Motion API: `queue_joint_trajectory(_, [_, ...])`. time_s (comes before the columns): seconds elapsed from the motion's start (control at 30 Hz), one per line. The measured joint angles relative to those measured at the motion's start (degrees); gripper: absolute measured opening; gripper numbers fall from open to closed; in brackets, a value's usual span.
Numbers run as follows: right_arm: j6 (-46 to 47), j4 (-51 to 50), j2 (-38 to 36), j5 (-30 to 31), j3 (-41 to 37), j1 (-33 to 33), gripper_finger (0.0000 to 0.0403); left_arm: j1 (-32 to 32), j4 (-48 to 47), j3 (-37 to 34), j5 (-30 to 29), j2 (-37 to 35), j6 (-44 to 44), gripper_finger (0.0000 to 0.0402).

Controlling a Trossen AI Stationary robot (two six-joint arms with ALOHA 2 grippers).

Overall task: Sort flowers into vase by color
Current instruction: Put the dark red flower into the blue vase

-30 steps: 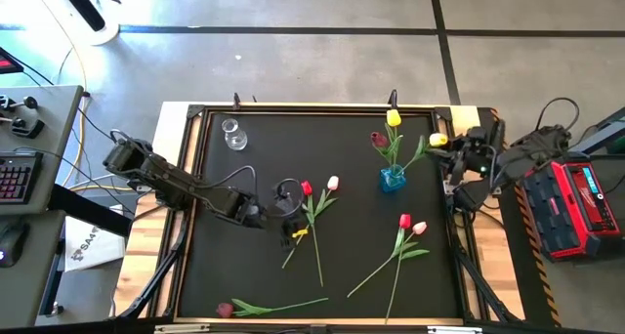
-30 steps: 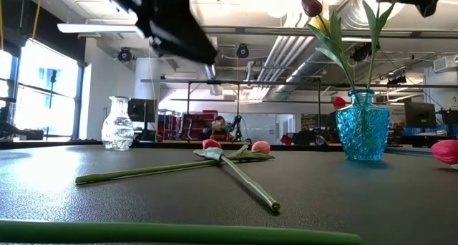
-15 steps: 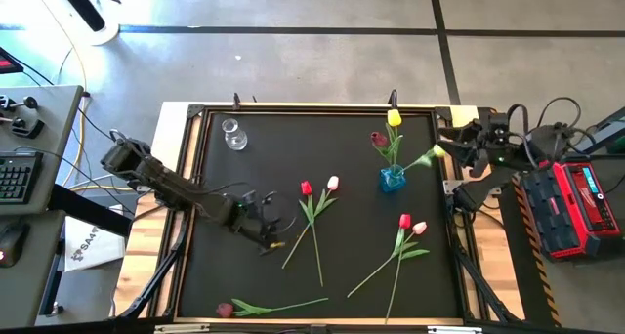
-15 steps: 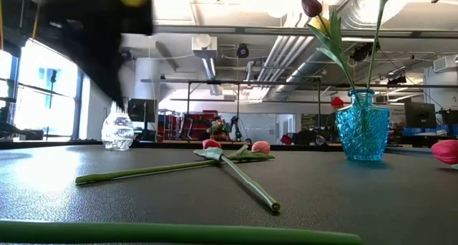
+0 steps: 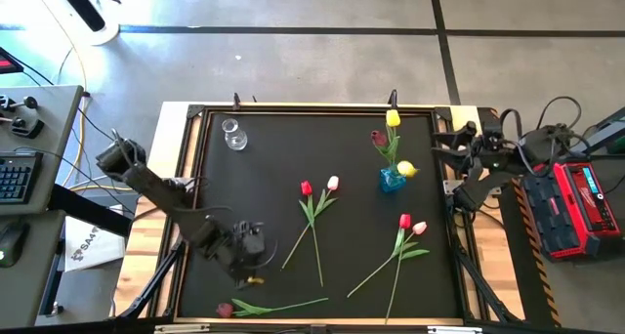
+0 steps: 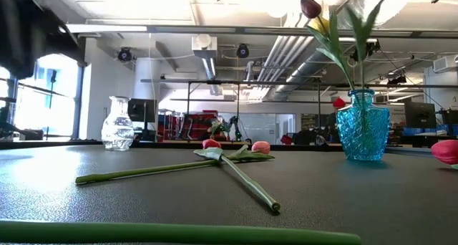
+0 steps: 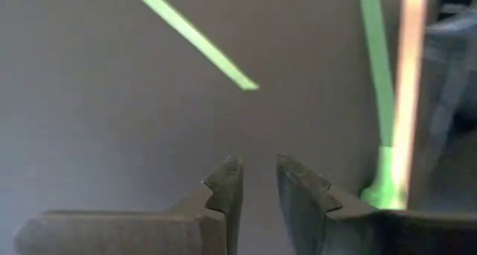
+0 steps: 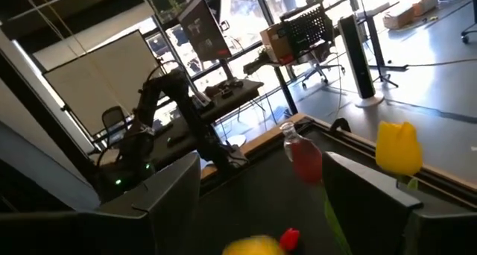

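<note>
The left claw has swung from mid-surface to the near left corner of the surface; its fingers have narrowed to a slim gap with nothing between them. The right claw hangs wide open and empty at the far right edge, its yellow tulip now dropped into the blue vase. Other flowers lie unmoved mid-surface and along the near edge.

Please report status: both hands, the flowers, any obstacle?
Left hand low, front-left of table, nearly shut, empty. Right hand open beside blue vase. Three flowers in vase; five on table. No obstacle.
</note>
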Motion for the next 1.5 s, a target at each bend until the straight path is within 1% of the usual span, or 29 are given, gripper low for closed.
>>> queue_joint_trajectory(0.2, [-1.09,4.81,3.78,-2.34,0.00,0.00,0.0268,-5.67,7.46,0.07,-0.27,0.00,0.04,0.0058])
queue_joint_trajectory(0.27, [-2.19,7.50,5.82,-5.03,0.00,0.00,0.0268,-7.32,9.40,0.05,-1.23,0.16,0.22,0.0058])
queue_joint_trajectory(0.33, [-3.74,11.12,8.30,-9.21,0.00,0.24,0.0268,-8.95,11.84,0.07,-2.75,0.81,0.57,0.0063])
queue_joint_trajectory(0.4, [-6.19,14.86,11.30,-13.22,0.00,1.09,0.0268,-10.25,14.32,0.07,-3.03,1.94,0.67,0.0075])
queue_joint_trajectory(0.47, [-8.35,18.43,14.74,-14.91,0.00,2.35,0.0268,-11.34,16.60,0.07,-3.02,3.41,0.63,0.0093])
queue_joint_trajectory(0.7, [-11.63,27.85,25.80,-13.21,-0.10,6.18,0.0268,-13.16,22.73,0.07,-2.71,10.83,2.03,0.0163])
queue_joint_trajectory(0.8, [-12.23,31.24,28.86,-13.02,-0.09,7.52,0.0268,-13.14,22.75,0.07,-1.12,12.98,3.31,0.0178])
queue_joint_trajectory(0.9, [-11.79,32.62,30.68,-13.00,-0.09,8.86,0.0268,-13.14,22.49,0.07,0.43,14.75,3.56,0.0179])
queue_joint_trajectory(1.0, [-10.11,32.65,32.02,-12.09,-0.09,10.18,0.0268,-13.14,22.65,0.07,2.20,16.47,3.57,0.0171])
queue_joint_trajectory(1.07, [-9.42,32.44,33.00,-10.04,-0.09,11.24,0.0268,-13.12,22.68,0.07,3.82,17.88,3.11,0.0162])
queue_joint_trajectory(1.17, [-8.61,32.49,34.15,-6.74,-0.09,12.55,0.0268,-13.11,22.98,0.27,4.45,19.39,2.79,0.0146])
queue_joint_trajectory(1.27, [-8.40,32.45,35.26,-5.08,-0.09,13.40,0.0268,-13.05,22.53,0.31,4.75,20.00,2.19,0.0123])
queue_joint_trajectory(1.37, [-6.78,32.45,36.30,-4.78,-0.09,13.75,0.0268,-13.05,22.33,0.25,4.00,19.46,2.19,0.0089])
queue_joint_trajectory(1.5, [-3.83,31.84,38.31,-4.76,-0.07,13.75,0.0268,-13.03,21.51,-0.04,3.44,18.02,4.71,0.0023])
